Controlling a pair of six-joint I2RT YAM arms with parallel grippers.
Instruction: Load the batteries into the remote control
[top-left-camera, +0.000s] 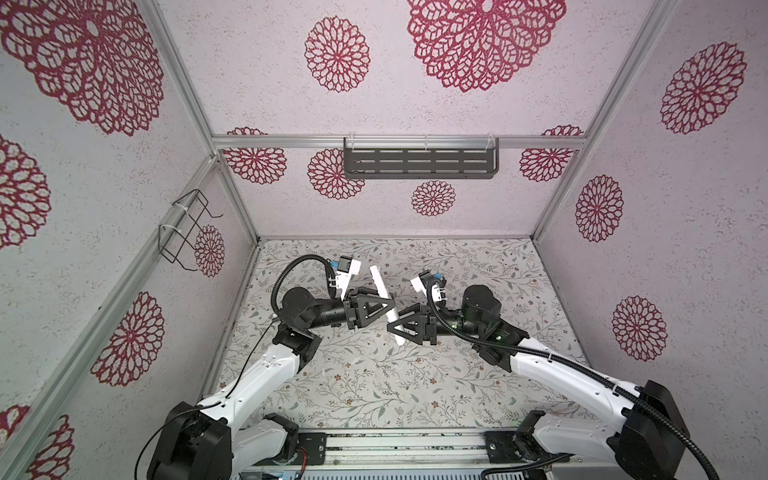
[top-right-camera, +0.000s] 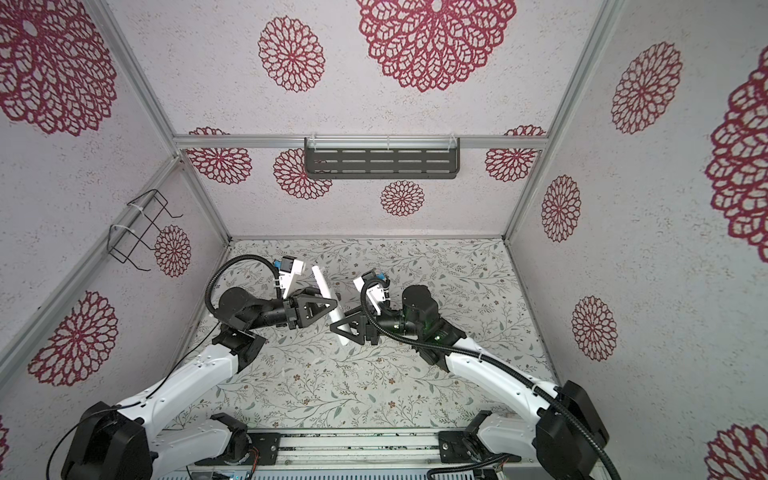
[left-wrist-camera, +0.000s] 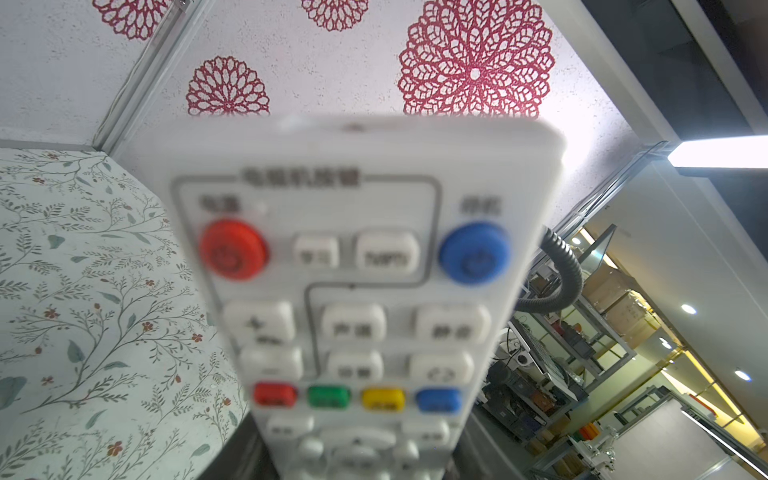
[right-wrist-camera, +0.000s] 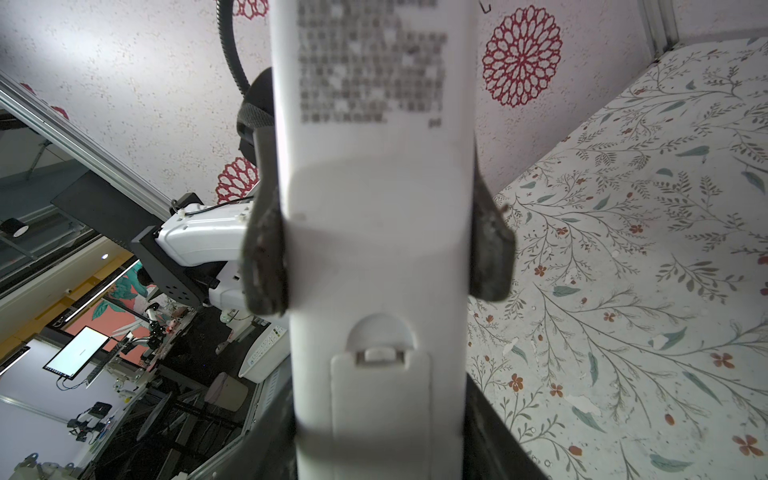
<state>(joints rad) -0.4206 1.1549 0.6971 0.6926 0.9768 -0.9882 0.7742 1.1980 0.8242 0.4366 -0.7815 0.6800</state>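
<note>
**Remote held aloft in both jaws; battery cover shut, no batteries in view**

Nearest the right wrist camera, we are inspecting the back of the remote control (right-wrist-camera: 376, 257). It is smooth white moulded plastic, slim and rectangular. Its battery cover (right-wrist-camera: 380, 399) is sitting flush, with a small latch tab (right-wrist-camera: 376, 355) under a half-round thumb recess. Beyond the cover, a blurred printed label (right-wrist-camera: 365, 70) is showing.

Two worn, dark, rubbery pads (right-wrist-camera: 266, 257) are pinching the long edges mid-body. We are taking these for the left gripper (top-left-camera: 390, 306), its jaws closed on the remote. The right gripper (top-left-camera: 398, 328) is clamping the end nearer the cover, its jaws likewise set to the remote's width. The left wrist view is showing the button face: a round red button (left-wrist-camera: 232, 249), a round blue button (left-wrist-camera: 473, 253) and soft pale keys.

In both top views the remote is hanging tilted, clear above the floral-print table (top-left-camera: 374, 386). The batteries are not appearing in any view, so we cannot tell whether they are loaded.

We are judging this a two-handed repositioning step. The next move is calling for one arm to steady the body while the latch is pressed and the cover freed, and the latch is a small, slippery target.

Farthest off, a slotted dark shelf (top-left-camera: 419, 164) is hanging on the back wall.
</note>
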